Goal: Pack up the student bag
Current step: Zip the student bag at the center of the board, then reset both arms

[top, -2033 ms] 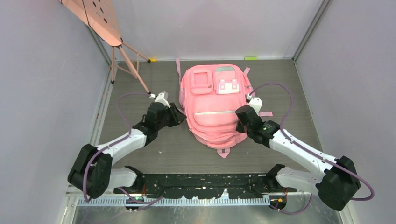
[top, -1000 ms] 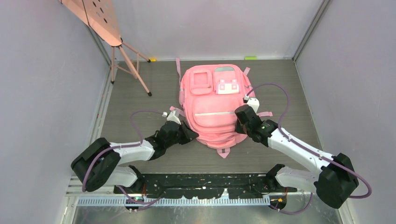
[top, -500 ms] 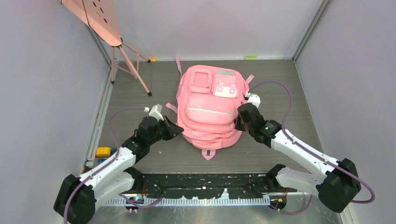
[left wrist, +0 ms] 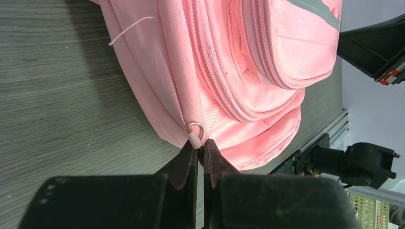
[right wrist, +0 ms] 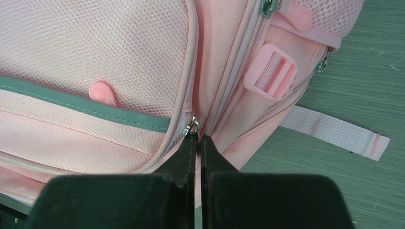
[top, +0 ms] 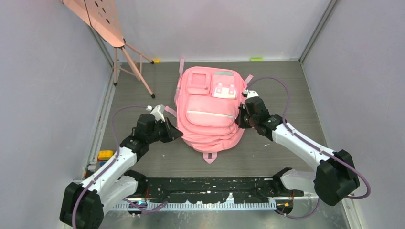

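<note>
Grey wood-grain surface (top: 143, 90), lilac walls (top: 43, 95). The student bag (top: 210, 124) lies centred, front up; soft and floppy, it will likely bunch when tugged. Left end effector (left wrist: 200, 149) is pinched shut on a pink pull tab (left wrist: 194, 139), right end effector (right wrist: 198, 139) on a metal zip pull (right wrist: 190, 127): sensible holds.

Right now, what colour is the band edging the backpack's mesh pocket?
The band is grey-green, clearest in the right wrist view.

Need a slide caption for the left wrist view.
Left gripper shut on a zipper pull of the pink student bag.
</note>
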Controlling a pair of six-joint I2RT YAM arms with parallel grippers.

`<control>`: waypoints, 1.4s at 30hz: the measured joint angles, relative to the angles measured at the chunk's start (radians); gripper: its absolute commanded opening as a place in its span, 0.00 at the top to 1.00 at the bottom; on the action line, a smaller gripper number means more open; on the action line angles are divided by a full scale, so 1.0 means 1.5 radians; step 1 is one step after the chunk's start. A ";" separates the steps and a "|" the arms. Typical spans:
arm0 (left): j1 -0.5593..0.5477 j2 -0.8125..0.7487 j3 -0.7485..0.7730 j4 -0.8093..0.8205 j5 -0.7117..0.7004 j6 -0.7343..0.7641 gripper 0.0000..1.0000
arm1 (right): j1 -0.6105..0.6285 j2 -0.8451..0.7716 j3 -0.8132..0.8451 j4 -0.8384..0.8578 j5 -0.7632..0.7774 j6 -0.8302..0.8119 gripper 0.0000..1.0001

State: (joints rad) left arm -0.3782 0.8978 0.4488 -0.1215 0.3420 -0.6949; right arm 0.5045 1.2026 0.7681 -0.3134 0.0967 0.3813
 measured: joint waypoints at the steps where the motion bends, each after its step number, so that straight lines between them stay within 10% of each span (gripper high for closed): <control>1: 0.002 0.003 0.003 -0.002 0.001 0.003 1.00 | -0.002 0.004 0.003 0.002 -0.005 -0.007 1.00; 3: 0.004 0.005 0.008 -0.004 0.002 0.010 1.00 | -0.005 0.005 0.007 0.005 -0.011 -0.018 0.98; 5: 0.005 0.005 0.015 -0.009 0.003 0.016 0.74 | -0.008 0.004 0.009 0.006 -0.019 -0.027 0.73; 7: 0.005 0.005 0.024 -0.022 0.001 0.028 0.26 | -0.012 -0.002 0.009 0.006 -0.017 -0.036 0.39; 10: 0.020 -0.002 0.036 -0.073 -0.030 0.054 0.01 | -0.043 -0.025 0.009 -0.004 0.044 -0.046 0.12; 34: 0.199 -0.043 0.454 -0.381 -0.203 0.236 0.00 | -0.211 -0.268 0.148 -0.183 0.183 0.003 0.00; 42: 0.199 -0.149 0.437 -0.387 -0.257 0.279 0.00 | -0.211 -0.401 0.070 -0.113 0.211 -0.031 0.00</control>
State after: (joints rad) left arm -0.0799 0.6746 1.1049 -0.7013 -0.0433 -0.2760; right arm 0.1875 0.6014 0.8726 -0.4831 0.4137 0.3344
